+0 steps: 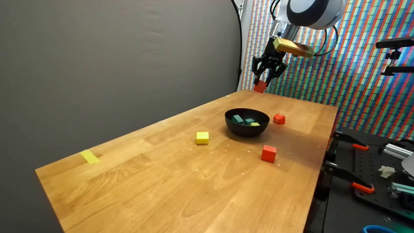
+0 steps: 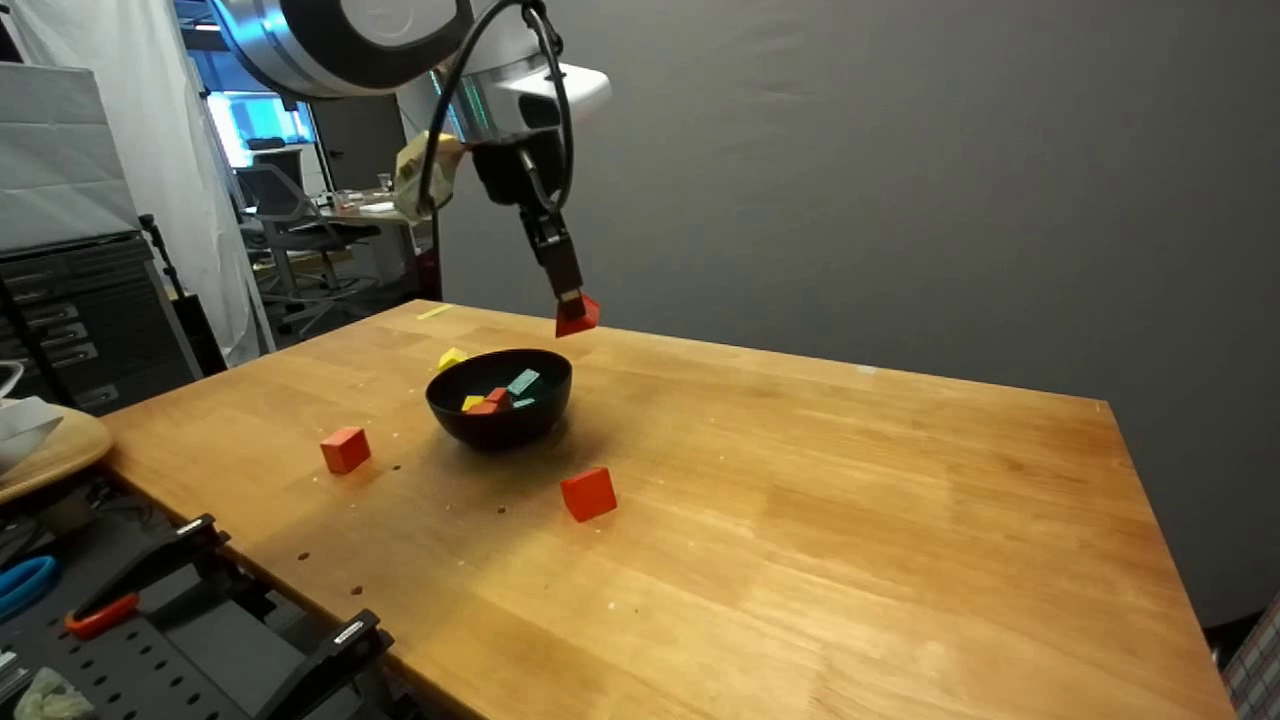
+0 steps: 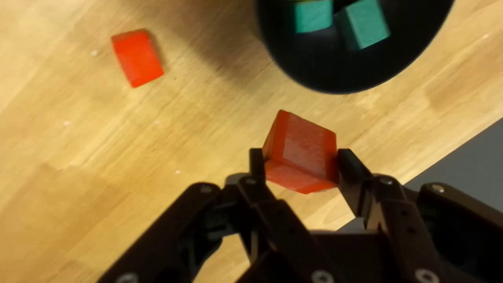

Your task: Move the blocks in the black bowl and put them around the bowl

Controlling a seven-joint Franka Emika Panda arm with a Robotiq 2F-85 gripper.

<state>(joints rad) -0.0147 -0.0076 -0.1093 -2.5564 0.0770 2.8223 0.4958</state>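
My gripper is shut on a red block, one finger on either side, held tilted above the table. It hangs past the rim of the black bowl, apart from it. Inside the bowl lie green blocks and a yellow block; red blocks also show there in an exterior view. Around the bowl on the table stand a yellow block, a red block and another red block. In the wrist view the bowl is partly cut off at the top.
The wooden table has a flat yellow strip near one edge. Black clamps with orange parts grip its side, beside a black perforated plate. A grey wall backdrop rises behind the far edge.
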